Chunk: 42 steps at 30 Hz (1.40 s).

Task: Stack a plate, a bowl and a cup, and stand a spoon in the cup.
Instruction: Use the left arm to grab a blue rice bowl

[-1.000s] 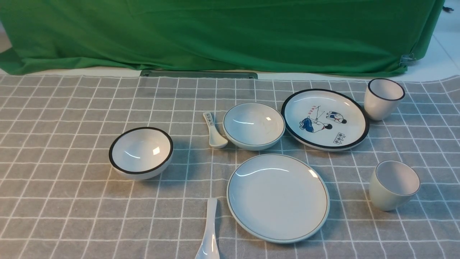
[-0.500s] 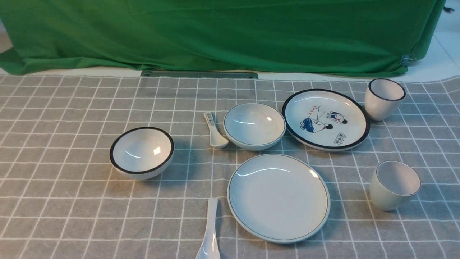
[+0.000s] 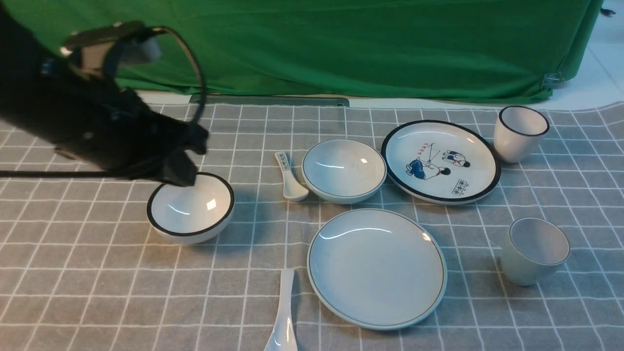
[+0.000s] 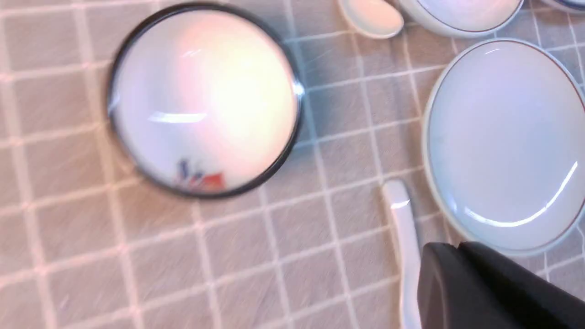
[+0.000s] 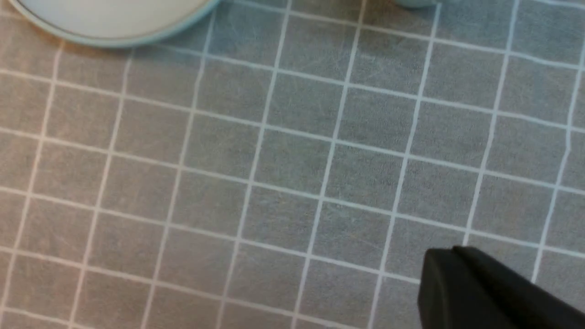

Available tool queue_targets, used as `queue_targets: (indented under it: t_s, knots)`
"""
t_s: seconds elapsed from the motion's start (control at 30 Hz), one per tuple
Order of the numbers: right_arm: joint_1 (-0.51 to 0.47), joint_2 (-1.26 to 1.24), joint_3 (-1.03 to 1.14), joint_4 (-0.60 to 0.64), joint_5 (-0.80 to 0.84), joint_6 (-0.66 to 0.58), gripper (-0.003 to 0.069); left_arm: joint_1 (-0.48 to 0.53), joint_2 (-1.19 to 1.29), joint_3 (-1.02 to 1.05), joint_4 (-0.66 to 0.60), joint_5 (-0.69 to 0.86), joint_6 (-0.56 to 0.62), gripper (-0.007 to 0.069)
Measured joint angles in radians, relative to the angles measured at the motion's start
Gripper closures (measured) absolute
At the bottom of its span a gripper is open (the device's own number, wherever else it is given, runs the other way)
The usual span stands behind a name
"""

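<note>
The plain plate (image 3: 377, 268) lies front centre, with the shallow bowl (image 3: 344, 170) behind it. The pale cup (image 3: 535, 251) stands at the right. The plain spoon (image 3: 284, 317) lies at the front edge, left of the plate. My left gripper (image 3: 183, 176) hangs over the far rim of the black-rimmed bowl (image 3: 191, 207), shut and empty. In the left wrist view the shut left gripper (image 4: 457, 249) is at the lower right, beside the spoon (image 4: 404, 219) and the plate (image 4: 502, 137). My right gripper (image 5: 450, 253) shows only in the right wrist view, shut, over bare cloth well away from the plate's rim (image 5: 109, 27).
The cartoon plate (image 3: 441, 161) and black-rimmed cup (image 3: 520, 132) stand at the back right. A small printed spoon (image 3: 290, 178) lies left of the shallow bowl. A green cloth (image 3: 312, 48) hangs behind the grey checked tablecloth (image 3: 97, 292).
My left arm has come into the front view from the left and now reaches over the black-rimmed bowl. The dishes have not moved.
</note>
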Motion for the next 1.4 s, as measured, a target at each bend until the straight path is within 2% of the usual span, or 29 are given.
queue_targets:
  t_s: [0.1,0.23,0.33,0.53,0.63,0.67,0.7,0.87,1.0,1.1,1.2,1.23,1.27,1.3,1.33,1.4]
  knots:
    - [0.000,0.008,-0.004,0.000,-0.003,-0.005,0.0637,-0.074,0.115,-0.126,0.017,0.014,-0.020,0.0624]
    - [0.001,0.008,-0.004,0.000,-0.036,-0.005,0.0637,-0.113,0.268,-0.313,0.022,0.115,-0.048,0.0624]
    - [0.002,0.008,-0.005,0.001,-0.055,-0.006,0.0637,-0.143,0.455,-0.525,0.074,0.206,-0.080,0.0624]
    - [0.002,0.008,-0.005,0.008,-0.060,-0.006,0.0637,-0.187,0.700,-0.811,0.158,0.223,-0.105,0.0589]
    - [0.002,0.008,-0.005,0.010,-0.060,-0.006,0.0637,-0.198,0.822,-0.937,0.212,0.213,-0.154,0.0486]
    - [0.002,0.008,-0.005,0.011,-0.060,-0.006,0.0637,-0.198,0.861,-0.967,0.240,0.202,-0.173,0.0428]
    - [0.002,0.008,-0.005,0.011,-0.060,-0.006,0.0637,-0.198,0.872,-0.974,0.245,0.200,-0.175,0.0410]
    - [0.002,0.008,-0.005,0.011,-0.062,-0.028,0.0637,-0.197,0.960,-1.000,0.304,0.162,-0.222,0.0189]
    - [0.002,0.008,-0.004,0.011,-0.082,-0.035,0.0637,-0.197,0.992,-1.001,0.304,0.124,-0.227,0.0102]
    - [0.003,0.008,-0.004,0.011,-0.092,-0.036,0.0636,-0.197,1.004,-1.002,0.302,0.101,-0.228,0.0101]
    - [0.003,0.008,-0.004,0.011,-0.098,-0.037,0.0636,-0.197,1.014,-1.002,0.302,0.090,-0.230,0.0135]
    - [0.003,0.008,-0.004,0.011,-0.099,-0.040,0.0636,-0.197,1.018,-1.002,0.302,0.088,-0.230,0.0171]
    - [0.003,0.008,-0.004,0.011,-0.103,-0.047,0.0634,-0.197,1.027,-1.002,0.302,0.087,-0.230,0.0238]
    - [0.003,0.008,-0.004,0.011,-0.104,-0.048,0.0634,-0.197,1.030,-1.002,0.302,0.087,-0.230,0.0246]
    - [0.003,0.008,-0.004,0.011,-0.104,-0.049,0.0634,-0.197,1.035,-1.002,0.300,0.087,-0.230,0.0288]
    - [0.003,0.008,-0.004,0.011,-0.105,-0.051,0.0629,-0.197,1.047,-1.002,0.284,0.087,-0.230,0.0399]
